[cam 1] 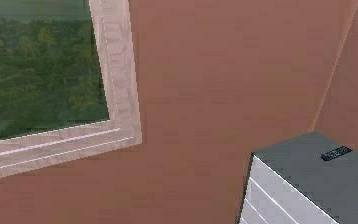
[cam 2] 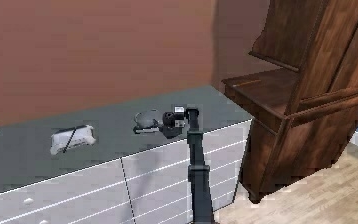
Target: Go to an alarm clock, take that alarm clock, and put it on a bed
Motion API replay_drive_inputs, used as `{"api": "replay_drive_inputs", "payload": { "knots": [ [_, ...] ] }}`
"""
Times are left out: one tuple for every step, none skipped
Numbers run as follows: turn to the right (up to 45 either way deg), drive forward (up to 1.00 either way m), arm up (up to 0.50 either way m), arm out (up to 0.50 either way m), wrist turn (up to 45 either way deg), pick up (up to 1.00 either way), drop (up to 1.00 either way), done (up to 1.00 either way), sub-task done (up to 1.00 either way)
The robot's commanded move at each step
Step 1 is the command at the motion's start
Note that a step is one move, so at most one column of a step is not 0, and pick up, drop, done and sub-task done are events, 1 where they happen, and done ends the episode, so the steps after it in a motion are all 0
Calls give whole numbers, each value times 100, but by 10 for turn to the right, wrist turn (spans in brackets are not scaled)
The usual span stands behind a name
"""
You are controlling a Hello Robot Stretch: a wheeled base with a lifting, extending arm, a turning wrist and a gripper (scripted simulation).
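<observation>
In the arm side view my arm [cam 2: 197, 170] rises over a white dresser with a grey top [cam 2: 107, 160]. The gripper [cam 2: 145, 125] sits above the right part of that top, its dark body [cam 2: 172, 120] just left of the two white marker squares. A small dark blob sits at the gripper's body and I cannot make out what it is, so I cannot tell whether the gripper holds anything. A white boxy thing with a dark stripe [cam 2: 72, 140] lies on the dresser top to the gripper's left.
A tall brown wooden cabinet [cam 2: 307, 90] stands against the dresser's right end, above a wood floor [cam 2: 327, 195]. A brown wall backs the dresser. The forward view has a white-framed window [cam 1: 57, 80] and the dresser corner [cam 1: 307, 185] with a flat dark thing [cam 1: 336, 153] on it.
</observation>
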Motion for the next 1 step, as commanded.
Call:
{"api": "replay_drive_inputs", "payload": {
  "knots": [
    [0,0,0,0,0,100,0,0,0]
  ]
}}
